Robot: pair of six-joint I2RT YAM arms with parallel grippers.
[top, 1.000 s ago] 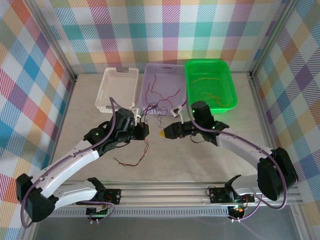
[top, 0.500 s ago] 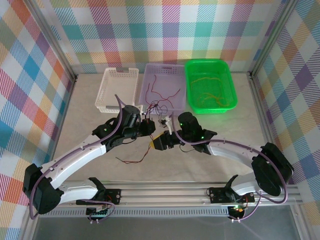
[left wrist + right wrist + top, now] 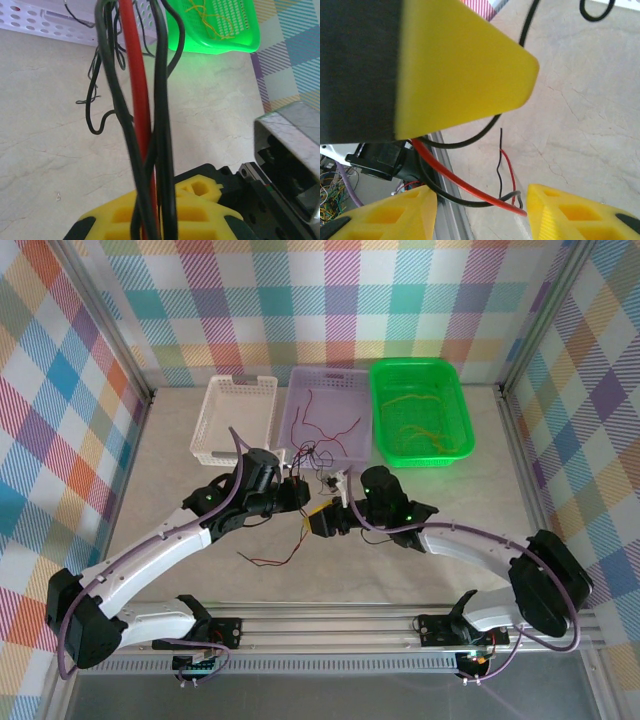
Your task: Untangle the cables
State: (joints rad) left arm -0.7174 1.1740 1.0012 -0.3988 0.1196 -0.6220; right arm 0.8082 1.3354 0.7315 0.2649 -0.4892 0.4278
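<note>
A bundle of black and dark red cables (image 3: 136, 90) is being clamped in the left tool (image 3: 297, 491). Its yellow fingers are being pressed fully together on the bundle, above the middle of the bench (image 3: 450, 490), just in front of the purple basket (image 3: 345, 373). The right tool (image 3: 482, 215) is being held close beside it with the fingers well apart. A red and a black wire are seen crossing this gap, but nothing is being gripped there. The bundle's tail (image 3: 268, 559) is seen hanging over the bench, nearer to the arm bases. Some yellow strands (image 3: 410, 425) are being contained in the green basket (image 3: 420, 363), and some red strands (image 3: 315, 420) in the purple basket.
</note>
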